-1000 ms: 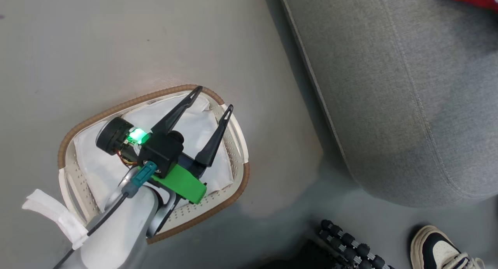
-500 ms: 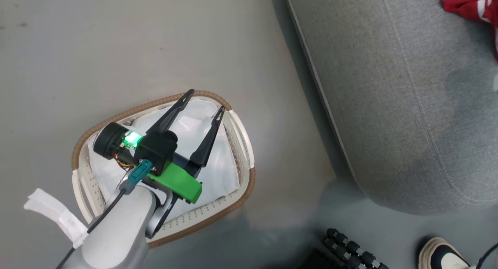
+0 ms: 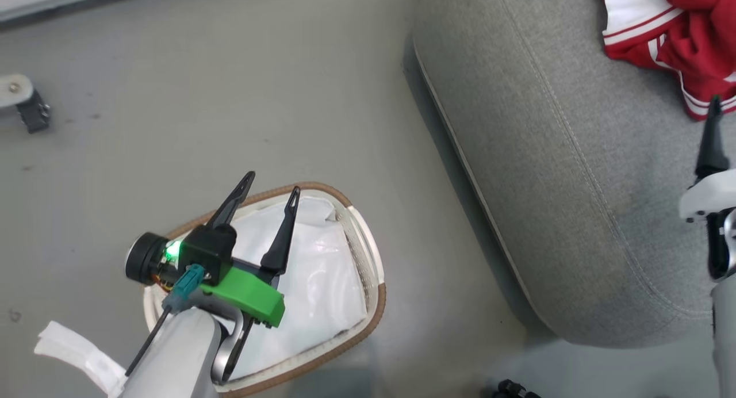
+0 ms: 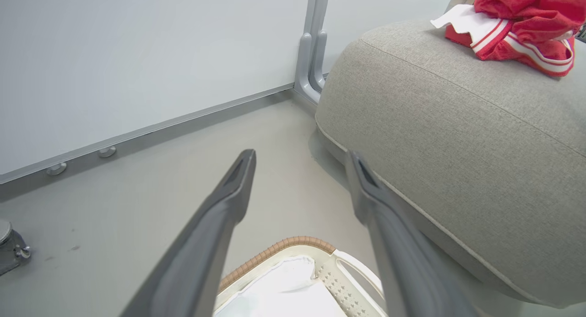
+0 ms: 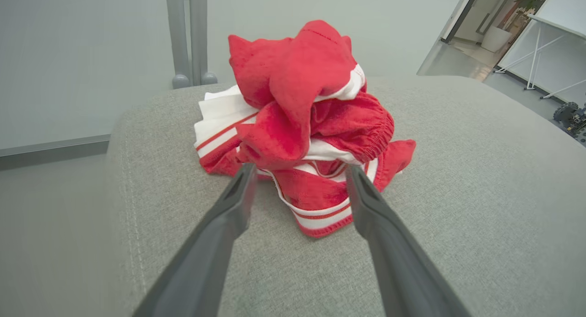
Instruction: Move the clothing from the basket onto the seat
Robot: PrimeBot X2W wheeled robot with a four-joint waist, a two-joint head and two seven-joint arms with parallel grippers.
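Note:
The clothing (image 5: 302,124), a bundle of red garments with white stripes and cuffs, lies on the grey seat (image 5: 458,193). It also shows at the seat's far end (image 3: 690,35) (image 4: 517,24). My right gripper (image 5: 301,170) is open, its tips at the near edge of the bundle and holding nothing; one dark finger (image 3: 712,145) rises just below the clothing. My left gripper (image 3: 272,182) (image 4: 302,156) is open and empty above the basket (image 3: 371,266). The white liner is what shows in the basket (image 4: 279,248).
The basket stands on the grey floor just left of the seat (image 3: 575,173) (image 4: 458,147). A white partition with a grey post (image 4: 313,46) runs behind. A castor (image 3: 23,102) sits at the far left. Something small, dark and knobbly (image 3: 512,389) lies at the bottom edge.
The head camera has swung, so more of the red clothing on the seat and a right finger show now. The shoe at the lower right has left the picture. My left gripper stays open over the basket.

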